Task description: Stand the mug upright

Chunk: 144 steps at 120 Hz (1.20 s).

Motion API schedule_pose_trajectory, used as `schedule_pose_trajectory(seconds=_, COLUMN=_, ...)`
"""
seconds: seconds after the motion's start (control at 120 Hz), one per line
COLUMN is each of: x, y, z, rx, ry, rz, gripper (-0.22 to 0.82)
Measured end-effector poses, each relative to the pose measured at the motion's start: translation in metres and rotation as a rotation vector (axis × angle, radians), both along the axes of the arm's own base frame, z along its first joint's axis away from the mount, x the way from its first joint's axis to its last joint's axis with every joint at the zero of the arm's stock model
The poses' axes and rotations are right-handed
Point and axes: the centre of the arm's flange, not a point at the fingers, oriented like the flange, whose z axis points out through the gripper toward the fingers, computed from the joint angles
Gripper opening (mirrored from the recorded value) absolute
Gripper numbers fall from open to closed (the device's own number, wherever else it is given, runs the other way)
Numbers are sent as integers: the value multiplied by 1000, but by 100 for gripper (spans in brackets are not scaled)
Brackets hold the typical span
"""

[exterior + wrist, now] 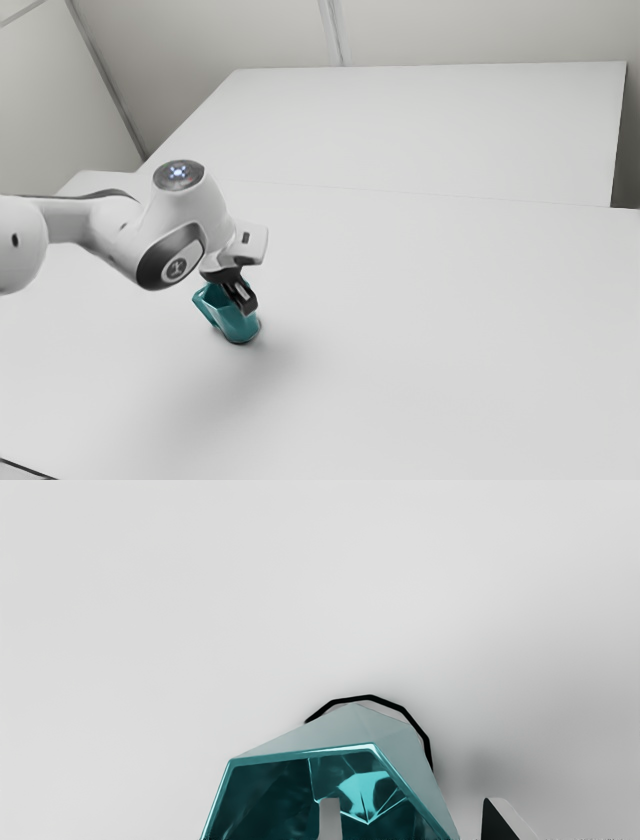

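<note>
Since one finger sits inside the mug and the other outside, the open gripper straddles its wall, presumably for a rim grip. Mug: on the table, mouth upward; exact tilt unclear.

Arm, one, white with dark trim: enters at the left edge of the exterior view, extends toward that view's right, bent at the joints. Wrist: rounded, left of the frame's centre, round end cap uppermost. Gripper, one, black: below the wrist, tilted, pointing down and toward the exterior view's right. Fingers, two: parted, a gap between them.
</note>
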Motion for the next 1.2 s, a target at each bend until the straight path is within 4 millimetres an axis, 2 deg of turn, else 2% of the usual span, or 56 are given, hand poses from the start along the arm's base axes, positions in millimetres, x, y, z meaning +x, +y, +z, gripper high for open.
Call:
schedule_pose_trajectory(seconds=0.3, x=5, y=-5, z=24, rx=2, ry=29, rz=20, gripper=24)
schedule_pose_trajectory(seconds=0.4, x=12, y=-6, z=43, rx=2, ry=22, rz=29, gripper=24)
schedule_pose_trajectory(seconds=0.5, x=26, y=-5, z=76, rx=-6, ry=-3, rz=48, gripper=25)
schedule_pose_trajectory(seconds=0.567, x=42, y=-6, z=107, rx=-15, ry=-31, rz=62, gripper=28)
schedule_pose_trajectory(seconds=0.65, x=75, y=-3, z=150, rx=-35, ry=-64, rz=95, gripper=33)
schedule_pose_trajectory(seconds=0.733, x=108, y=5, z=176, rx=-55, ry=-59, rz=140, gripper=40)
schedule_pose_trajectory(seconds=0.825, x=137, y=16, z=184, rx=-76, ry=-18, rz=193, gripper=47)
schedule_pose_trajectory(seconds=0.925, x=159, y=45, z=192, rx=-98, ry=24, rz=278, gripper=52)
schedule_pose_trajectory(seconds=0.983, x=171, y=54, z=193, rx=-105, ry=52, rz=314, gripper=54)
schedule_pose_trajectory(seconds=1.2, x=177, y=65, z=199, rx=-101, ry=148, rz=412, gripper=58)
